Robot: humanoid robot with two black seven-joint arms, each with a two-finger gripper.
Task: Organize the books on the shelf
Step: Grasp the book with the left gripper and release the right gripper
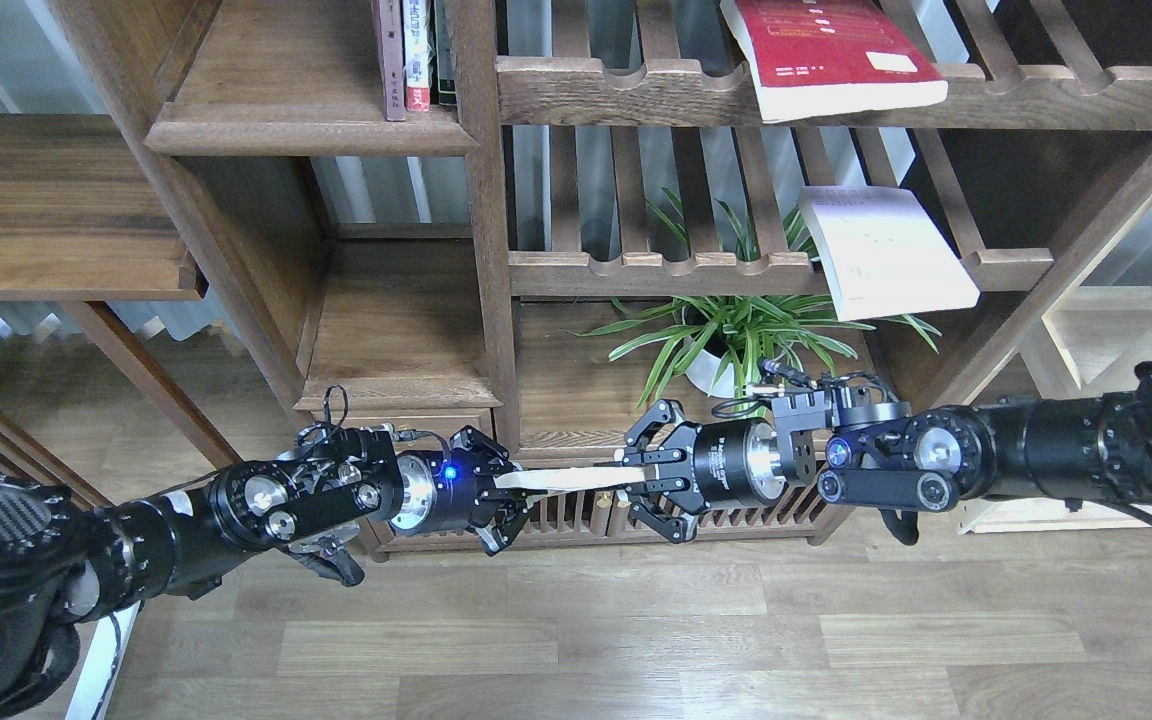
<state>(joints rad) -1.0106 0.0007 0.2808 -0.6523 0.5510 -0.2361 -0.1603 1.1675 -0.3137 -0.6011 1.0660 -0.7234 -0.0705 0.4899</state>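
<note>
A: Arm pose, entry one. Both arms reach in low and nearly level, wrists facing each other in front of the bottom of the bookcase. The left gripper (508, 500) and the right gripper (648, 478) sit at almost the same height, well below the two racks.

B: Anything between them?

A: A thin pale book (566, 480), seen edge-on, lying flat and bridging the gap. The left fingers (496, 535) are clamped on its left end. The right fingers (658, 415) stand spread, upper and lower, with the book's right end lying in the opening; I cannot tell whether they touch it.

B: Room to move?

A: Open wooden floor (636, 640) below and toward us. Just behind the grippers is the low slatted base of the case; a potted plant (736, 335) stands close above the right wrist.

B: Other books?

A: A red book (826, 50) lies tilted on the upper slatted rack (636, 95), its corner overhanging the scalloped rail. A lavender-white book (881, 250) lies on the lower rack (656, 270), also hanging past the front. The solid shelf (306, 135) at upper left carries three thin upright books (414, 55) at its right end; the rest of its board is bare.
</note>
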